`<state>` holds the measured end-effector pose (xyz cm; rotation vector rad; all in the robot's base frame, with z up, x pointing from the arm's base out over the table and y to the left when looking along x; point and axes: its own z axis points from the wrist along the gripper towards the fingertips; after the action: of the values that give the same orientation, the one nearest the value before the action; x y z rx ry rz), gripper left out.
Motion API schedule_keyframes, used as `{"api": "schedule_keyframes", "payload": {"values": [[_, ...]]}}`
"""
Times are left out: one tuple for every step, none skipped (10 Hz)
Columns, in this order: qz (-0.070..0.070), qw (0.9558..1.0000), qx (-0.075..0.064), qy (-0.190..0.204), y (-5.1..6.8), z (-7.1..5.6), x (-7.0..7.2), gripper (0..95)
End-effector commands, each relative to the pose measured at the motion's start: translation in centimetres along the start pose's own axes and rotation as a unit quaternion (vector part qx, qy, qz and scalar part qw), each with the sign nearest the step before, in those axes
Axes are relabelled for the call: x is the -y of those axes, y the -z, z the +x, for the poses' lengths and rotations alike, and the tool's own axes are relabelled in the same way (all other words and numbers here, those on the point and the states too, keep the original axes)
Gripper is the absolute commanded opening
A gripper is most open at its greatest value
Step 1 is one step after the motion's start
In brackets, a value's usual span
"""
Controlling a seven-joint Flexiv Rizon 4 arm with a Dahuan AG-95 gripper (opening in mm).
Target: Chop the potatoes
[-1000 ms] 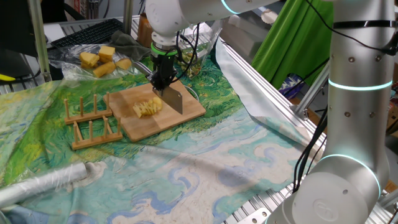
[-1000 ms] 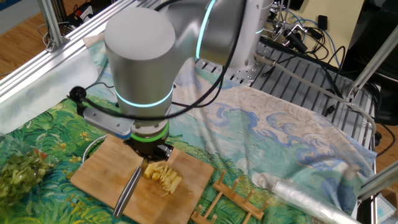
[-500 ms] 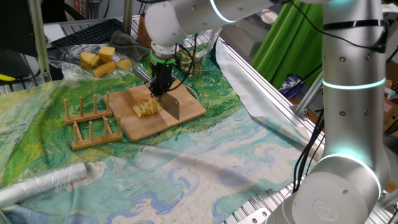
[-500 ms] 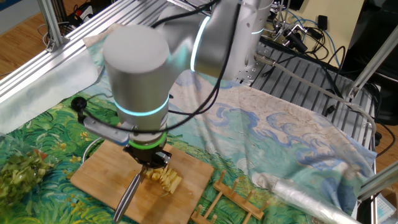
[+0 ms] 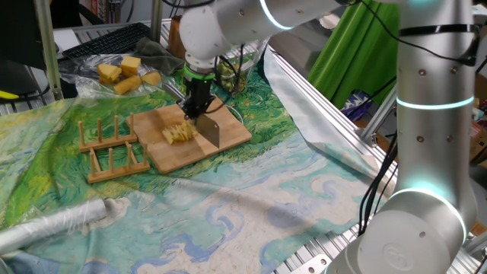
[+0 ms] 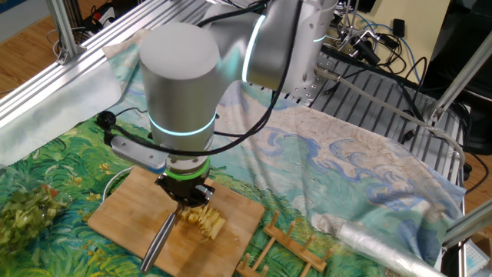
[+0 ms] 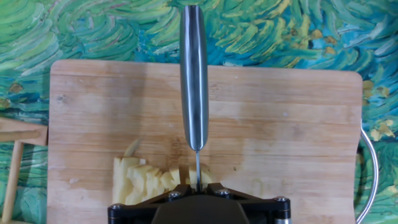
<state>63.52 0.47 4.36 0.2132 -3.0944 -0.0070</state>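
The potatoes (image 5: 179, 133) lie as a cluster of thin pale-yellow slices on the wooden board (image 5: 232, 137). My gripper (image 5: 196, 113) hangs just above the board, shut on a steel knife (image 5: 209, 129) whose blade stands on the board beside the slices. From the other side, the gripper (image 6: 187, 209) sits right over the potatoes (image 6: 206, 221), and the knife handle (image 6: 157, 242) reaches toward the board's (image 6: 123, 215) near edge. In the hand view the knife (image 7: 193, 74) runs straight away from the gripper (image 7: 196, 186), with the potatoes (image 7: 143, 183) to its left on the board (image 7: 286, 124).
One wooden peg rack stands left of the board. Larger yellow chunks (image 5: 125, 72) lie on plastic at the back. A roll of clear plastic film rests near the front. Green scraps (image 6: 23, 211) sit beside the board. A wire ring (image 7: 372, 168) curves by the board's right edge.
Over the last second the gripper and knife moved down a little toward the board; in the last half second they have barely moved.
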Motion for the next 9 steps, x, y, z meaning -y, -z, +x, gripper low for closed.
{"api": "schedule_keyframes", "payload": {"values": [[0.009,0.9999,-0.009,-0.002,-0.1,0.2,0.0,0.0],[0.010,0.9999,-0.012,-0.002,1.0,0.2,0.1,0.0],[0.014,0.9998,-0.013,-0.002,1.6,0.3,0.2,0.0],[0.014,0.9998,-0.012,-0.002,1.6,0.3,0.2,0.0],[0.014,0.9998,-0.011,-0.002,1.7,0.3,0.2,0.0],[0.013,0.9999,-0.011,-0.001,2.0,0.2,0.4,0.0],[0.012,0.9999,-0.011,-0.002,2.4,0.2,0.6,0.0],[0.013,0.9999,-0.011,0.000,2.8,0.2,0.8,0.0],[0.013,0.9998,-0.012,0.000,2.9,0.2,0.8,0.0]]}}
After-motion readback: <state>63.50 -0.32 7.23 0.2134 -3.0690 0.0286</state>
